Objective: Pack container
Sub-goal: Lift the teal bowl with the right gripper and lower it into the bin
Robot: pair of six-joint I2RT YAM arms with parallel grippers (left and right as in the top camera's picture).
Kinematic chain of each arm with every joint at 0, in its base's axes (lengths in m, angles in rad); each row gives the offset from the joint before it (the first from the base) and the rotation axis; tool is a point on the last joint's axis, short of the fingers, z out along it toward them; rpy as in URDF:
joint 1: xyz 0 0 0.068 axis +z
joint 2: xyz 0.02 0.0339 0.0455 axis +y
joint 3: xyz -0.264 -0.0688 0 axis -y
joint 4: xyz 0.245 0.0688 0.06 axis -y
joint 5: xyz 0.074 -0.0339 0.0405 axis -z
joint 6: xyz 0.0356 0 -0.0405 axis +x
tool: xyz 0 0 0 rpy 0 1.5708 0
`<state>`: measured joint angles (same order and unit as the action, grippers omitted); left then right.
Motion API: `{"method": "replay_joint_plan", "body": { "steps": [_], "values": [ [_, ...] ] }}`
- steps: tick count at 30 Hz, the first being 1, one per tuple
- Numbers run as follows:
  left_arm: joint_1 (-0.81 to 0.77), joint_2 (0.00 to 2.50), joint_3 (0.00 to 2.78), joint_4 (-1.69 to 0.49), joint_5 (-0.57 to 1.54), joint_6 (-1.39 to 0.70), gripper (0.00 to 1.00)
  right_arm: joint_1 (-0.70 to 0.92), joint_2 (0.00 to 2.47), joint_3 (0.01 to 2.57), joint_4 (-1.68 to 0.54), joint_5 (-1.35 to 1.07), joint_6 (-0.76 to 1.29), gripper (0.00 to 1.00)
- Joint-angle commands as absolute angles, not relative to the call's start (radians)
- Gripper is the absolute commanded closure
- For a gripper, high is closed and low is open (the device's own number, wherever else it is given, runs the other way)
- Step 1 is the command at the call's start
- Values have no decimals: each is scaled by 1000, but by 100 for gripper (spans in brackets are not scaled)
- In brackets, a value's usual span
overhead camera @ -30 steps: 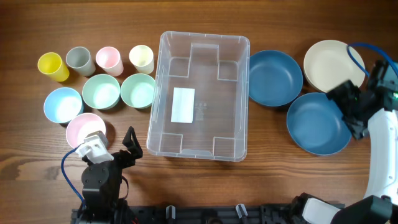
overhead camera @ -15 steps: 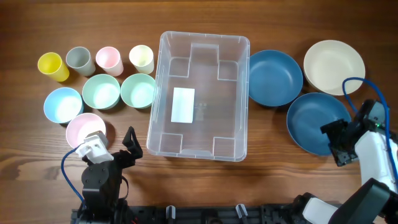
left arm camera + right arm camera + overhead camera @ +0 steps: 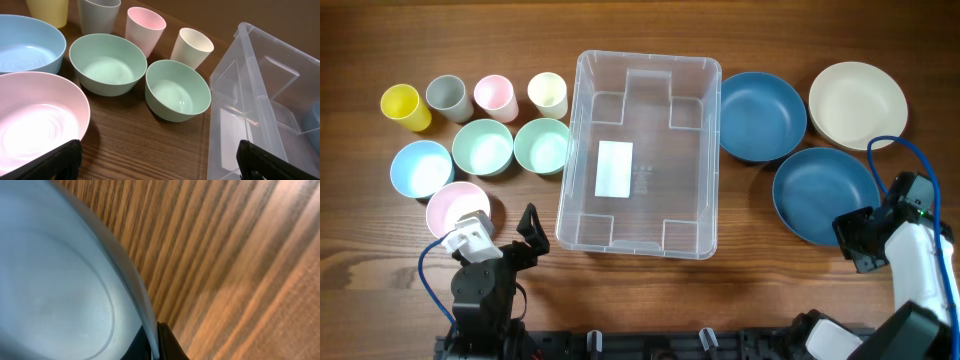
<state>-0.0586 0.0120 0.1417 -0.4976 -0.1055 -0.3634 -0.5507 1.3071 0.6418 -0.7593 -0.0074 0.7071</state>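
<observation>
Container stands on the tabletop. Right claw pinches the rim of the nearer blue bowl, to the container's right. Left claw hangs spread beside the pink bowl.

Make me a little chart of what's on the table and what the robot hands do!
container: clear, empty, middle
cups: yellow cup, grey cup, pink cup, cream cup
small bowls: light blue bowl, left green bowl, right green bowl, pink bowl
big bowls: far blue bowl, near blue bowl, cream bowl
left gripper: open, empty
right gripper: pinching near blue bowl's rim
</observation>
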Motion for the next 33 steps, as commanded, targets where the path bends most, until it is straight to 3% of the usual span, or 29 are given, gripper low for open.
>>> {"method": "replay_joint_plan", "body": {
  "steps": [1,10,14,20,24,33],
  "values": [
    [-52,9,139,-497,-90,-347,0,-550,1201,662,-813,-49,709,96],
    [-52,9,139,-497,-90,-347,0,-508,934,886,-921,-321,634,96],
    [-52,9,139,-497,-90,-347,0,-264,944,1110,-935,-318,574,96],
    [-52,9,139,-497,-90,-347,0,122,1119,1277,-889,-116,569,96],
    [-52,9,139,-497,-90,-347,0,336,1377,1372,-812,83,509,96],
    [-52,9,139,-497,-90,-347,0,375,1818,1536,-695,-34,470,96]
  ]
}}
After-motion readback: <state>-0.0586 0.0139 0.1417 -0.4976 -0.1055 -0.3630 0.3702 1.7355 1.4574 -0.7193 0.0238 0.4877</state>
